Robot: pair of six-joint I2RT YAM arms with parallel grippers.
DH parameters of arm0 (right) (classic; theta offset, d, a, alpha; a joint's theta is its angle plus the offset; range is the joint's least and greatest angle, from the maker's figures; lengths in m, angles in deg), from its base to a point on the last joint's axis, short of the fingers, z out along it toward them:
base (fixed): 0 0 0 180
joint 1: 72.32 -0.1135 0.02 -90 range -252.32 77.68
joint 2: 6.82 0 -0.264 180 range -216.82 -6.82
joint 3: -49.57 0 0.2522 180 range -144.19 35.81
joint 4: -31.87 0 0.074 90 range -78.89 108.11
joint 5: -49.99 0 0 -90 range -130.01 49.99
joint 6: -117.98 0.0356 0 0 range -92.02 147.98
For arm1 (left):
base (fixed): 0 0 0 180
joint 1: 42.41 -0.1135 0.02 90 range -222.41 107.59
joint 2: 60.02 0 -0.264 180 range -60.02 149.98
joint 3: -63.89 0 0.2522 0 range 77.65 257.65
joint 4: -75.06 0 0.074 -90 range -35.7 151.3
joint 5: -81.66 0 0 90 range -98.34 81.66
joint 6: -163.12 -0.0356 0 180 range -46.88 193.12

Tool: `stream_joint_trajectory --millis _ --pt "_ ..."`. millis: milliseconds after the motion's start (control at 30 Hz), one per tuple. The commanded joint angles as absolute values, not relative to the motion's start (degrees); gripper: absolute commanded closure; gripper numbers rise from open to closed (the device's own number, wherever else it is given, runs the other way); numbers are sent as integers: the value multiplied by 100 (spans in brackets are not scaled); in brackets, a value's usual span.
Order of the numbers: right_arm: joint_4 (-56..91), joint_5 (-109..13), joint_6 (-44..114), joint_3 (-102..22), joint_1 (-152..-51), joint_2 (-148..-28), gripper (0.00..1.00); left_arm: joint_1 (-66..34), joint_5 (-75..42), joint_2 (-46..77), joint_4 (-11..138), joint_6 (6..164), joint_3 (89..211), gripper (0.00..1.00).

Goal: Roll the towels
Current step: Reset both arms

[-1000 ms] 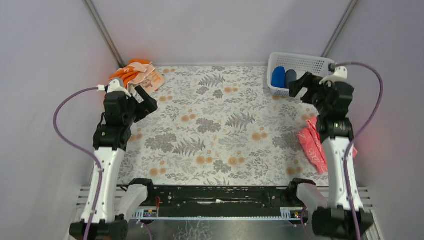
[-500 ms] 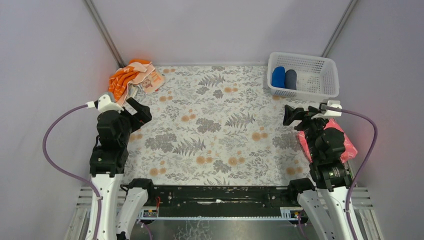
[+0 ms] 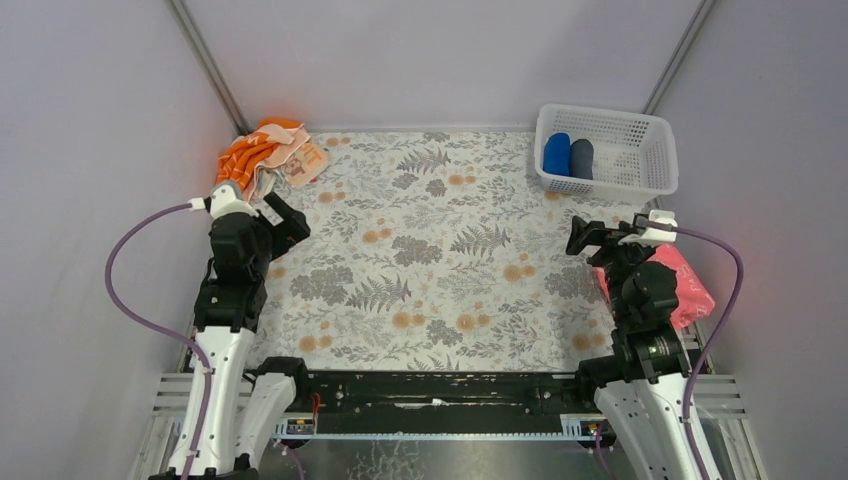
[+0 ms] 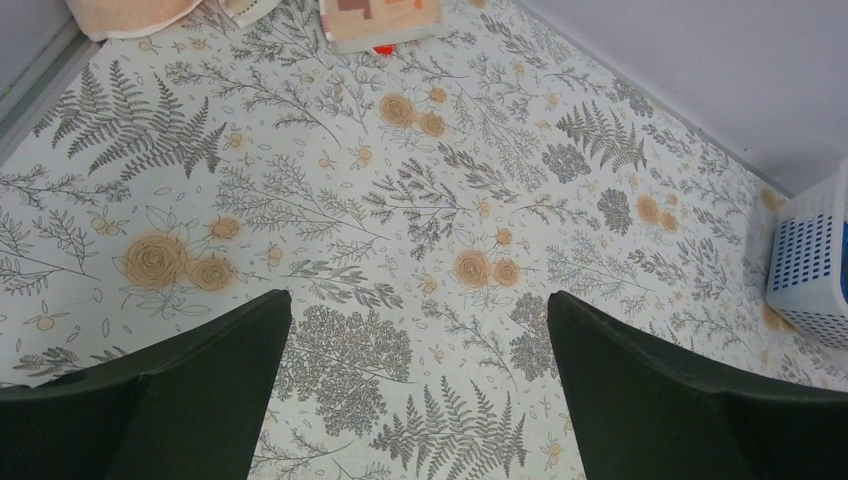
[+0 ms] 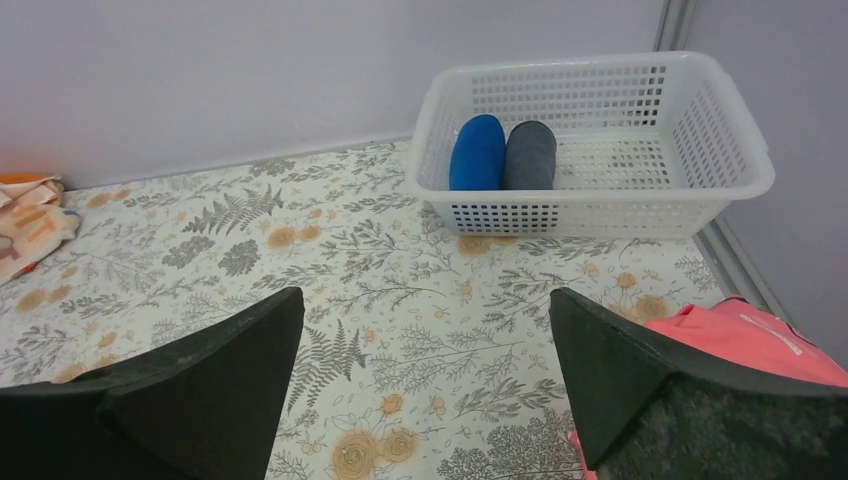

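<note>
A rolled bright blue towel [image 3: 556, 154] and a rolled slate-grey towel [image 3: 581, 158] lie side by side at the left end of a white basket [image 3: 640, 182] at the back right. Both also show in the right wrist view, blue [image 5: 477, 151] and grey [image 5: 529, 155], inside the basket [image 5: 590, 210]. My left gripper [image 3: 283, 219] is open and empty above the left side of the floral mat. My right gripper [image 3: 588, 238] is open and empty, in front of the basket and apart from it.
A heap of orange and peach cloths [image 3: 265, 152] lies at the back left; its edge shows in the left wrist view [image 4: 380, 18]. A pink cloth [image 3: 678, 283] lies at the right under my right arm, and shows in the right wrist view [image 5: 745, 335]. Grey walls enclose the mat.
My right arm has drawn back from the basket toward the near side and is still moving slowly. My left arm dipped back, then moved slightly forward again. Both grippers stay open.
</note>
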State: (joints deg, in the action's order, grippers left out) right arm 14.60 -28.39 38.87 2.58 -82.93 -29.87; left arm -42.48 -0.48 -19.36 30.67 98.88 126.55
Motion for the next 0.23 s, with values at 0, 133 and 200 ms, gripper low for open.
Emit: stream_joint_trajectory --millis 0,133,200 --pt "1862 -2511 3813 182 -8347 -3125 1 -4285 -88 -1997 3616 9724 12625 0" --pt "1865 -2512 3798 158 -8346 -3160 1 -4252 -35 -2066 3606 9672 12582 0" --pt "1897 -2607 3792 153 -8342 -3159 1 -4233 16 -2093 3624 9684 12536 0"
